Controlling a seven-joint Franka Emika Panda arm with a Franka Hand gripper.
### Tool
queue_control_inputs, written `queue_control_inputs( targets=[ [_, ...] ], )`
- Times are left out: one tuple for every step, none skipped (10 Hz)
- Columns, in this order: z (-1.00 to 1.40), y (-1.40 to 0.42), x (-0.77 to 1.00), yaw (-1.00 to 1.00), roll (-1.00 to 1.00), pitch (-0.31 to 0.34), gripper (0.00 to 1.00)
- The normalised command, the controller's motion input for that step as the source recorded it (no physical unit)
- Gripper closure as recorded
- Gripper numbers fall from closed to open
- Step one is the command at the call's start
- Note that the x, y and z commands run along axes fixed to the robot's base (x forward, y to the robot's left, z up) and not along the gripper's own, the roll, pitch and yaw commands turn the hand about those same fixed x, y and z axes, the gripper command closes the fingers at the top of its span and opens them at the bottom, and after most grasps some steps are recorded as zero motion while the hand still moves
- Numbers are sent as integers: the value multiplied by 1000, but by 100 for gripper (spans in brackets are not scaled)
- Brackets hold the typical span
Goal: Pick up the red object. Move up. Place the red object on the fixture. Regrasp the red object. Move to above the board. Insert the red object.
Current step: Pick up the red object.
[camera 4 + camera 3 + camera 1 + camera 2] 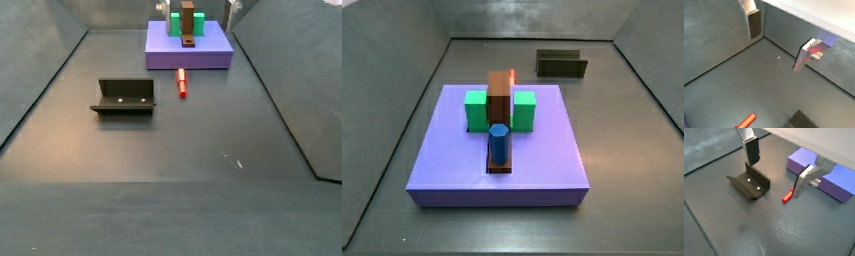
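Note:
The red object (788,195) is a thin red peg lying flat on the dark floor, just in front of the board's (827,175) near edge; it also shows in a side view (182,82) and in a wrist view (745,121). The fixture (749,184) stands on the floor to one side of it, apart from the board (187,52). My gripper (777,166) hangs open and empty well above the floor, over the gap between fixture and red object. Its fingers (754,22) are spread wide. The gripper's fingers show at the top of the second side view.
The board (500,150) carries two green blocks (521,110), a long brown bar (502,100) and a blue peg (500,142). The fixture (561,64) sits beyond it near the back wall. Grey walls enclose the floor (174,150).

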Motion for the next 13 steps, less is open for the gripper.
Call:
queue_control_inputs(
  targets=[
    [-143,-171,214,0,0,0,0],
    [-351,-711,351,211,100,-59,0],
    [-426,-740,389,246,36,-59,0],
    [-503,-800,377,191,27,-66,0],
    [-583,-849,354,143,26,-39,0],
    [-654,-926,223,114,23,-31,0],
    [-811,-883,9,123,1,-69,0],
    [-966,-771,-63,23,0,-114,0],
    [-880,-686,-117,0,0,-134,0],
    [-823,-477,-74,0,-10,-159,0],
    [-557,-254,0,0,-47,-177,0],
    [-457,-137,0,0,-34,-191,0],
    [-446,-137,-17,0,0,-199,0]
  ],
)
